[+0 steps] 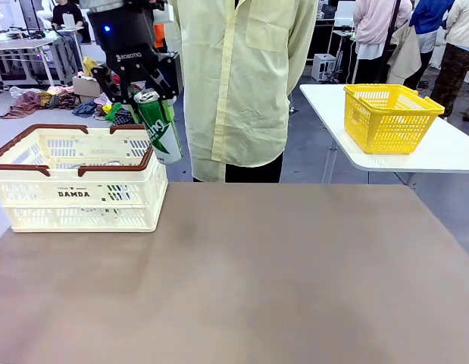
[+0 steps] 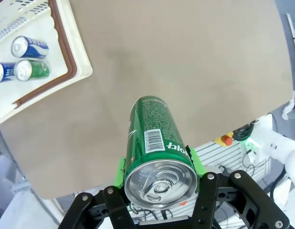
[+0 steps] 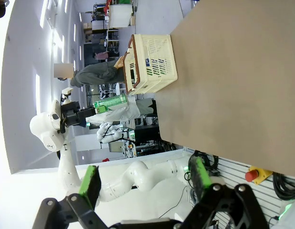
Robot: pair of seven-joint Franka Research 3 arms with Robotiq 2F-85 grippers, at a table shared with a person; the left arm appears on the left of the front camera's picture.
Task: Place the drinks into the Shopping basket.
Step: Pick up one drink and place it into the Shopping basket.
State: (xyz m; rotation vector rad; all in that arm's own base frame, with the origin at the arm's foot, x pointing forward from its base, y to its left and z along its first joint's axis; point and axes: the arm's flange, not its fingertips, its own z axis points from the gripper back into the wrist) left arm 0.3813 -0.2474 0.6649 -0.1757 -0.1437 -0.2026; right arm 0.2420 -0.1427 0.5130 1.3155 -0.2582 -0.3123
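**Green can held in the air beside the basket**

Held aloft near the surface's far left corner: a green can, clenched near its silver top by the left tool, green pads pressed against both sides. Tilted, base lower and toward the right, hanging just outside the basket's right rim rather than over its opening. Inside the basket, seen from the left wrist: two blue-and-white cans and one green can standing upright against the wall. Rest of the surface bare. Right tool released, fingers spread wide, hanging clear off the near edge. Person in a pale yellow shirt standing at the far edge.

Step in hand, as judged: carrying the can to the basket. Next move calls for shifting left until the can clears the dark rim, lowering into the opening, then releasing without striking the cans below.
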